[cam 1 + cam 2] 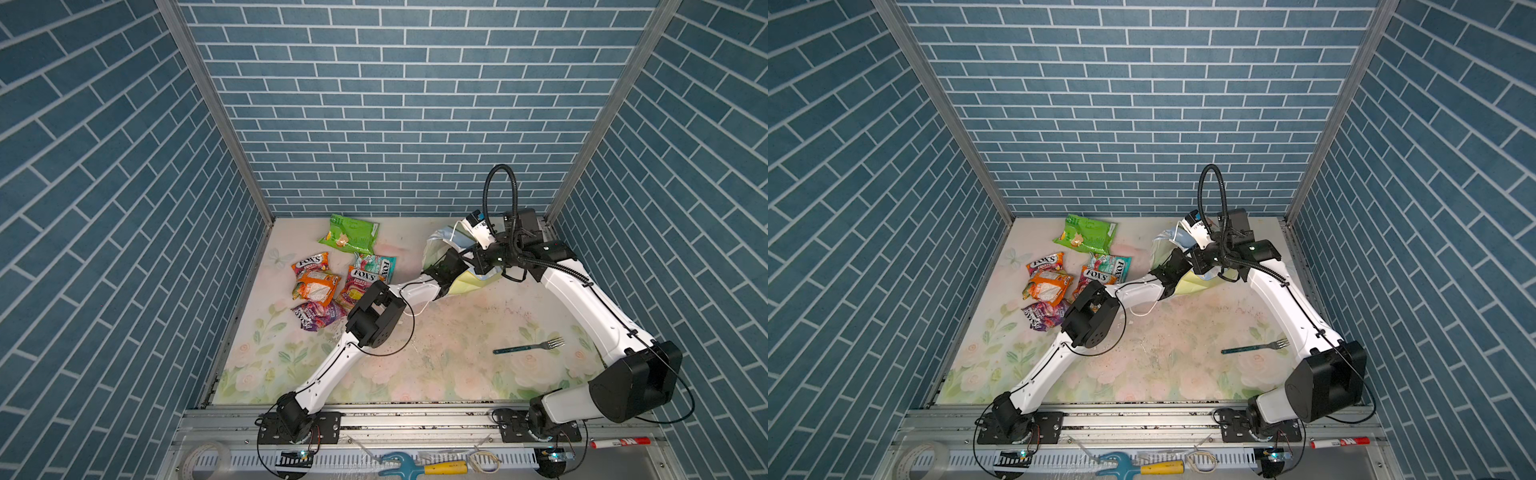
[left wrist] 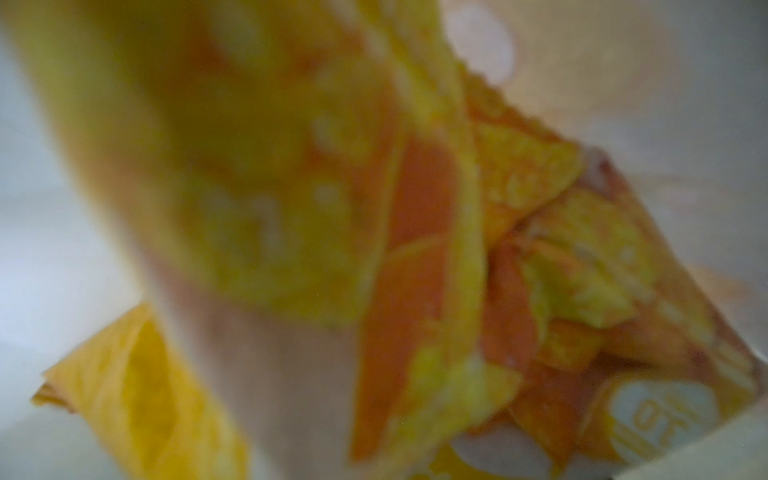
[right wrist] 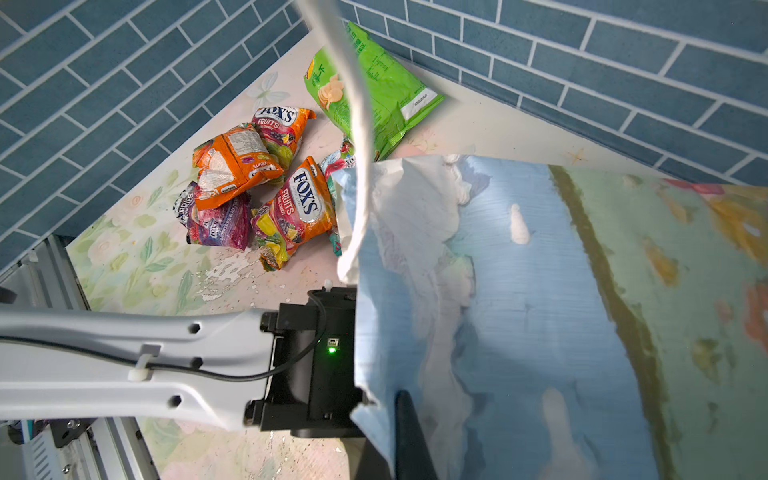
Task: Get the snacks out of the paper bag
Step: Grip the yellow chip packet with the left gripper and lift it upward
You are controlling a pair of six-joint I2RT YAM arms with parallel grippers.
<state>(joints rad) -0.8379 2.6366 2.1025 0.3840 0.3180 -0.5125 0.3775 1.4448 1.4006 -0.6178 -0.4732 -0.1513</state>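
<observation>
The paper bag stands tilted at the back right, its sky-print side filling the right half of the right wrist view. My right gripper is shut on the bag's rim. My left arm's wrist reaches into the bag's mouth, and the left gripper is hidden inside. The blurred left wrist view shows an orange-yellow packet close up against the bag's white inside. Out on the table at the back left lie a green chip bag, an orange packet and several FOX'S packets.
A teal-handled fork lies on the floral mat at the right. Blue brick walls close in three sides. One white cord handle hangs before the right wrist camera. A red marker and tape roll sit on the front rail.
</observation>
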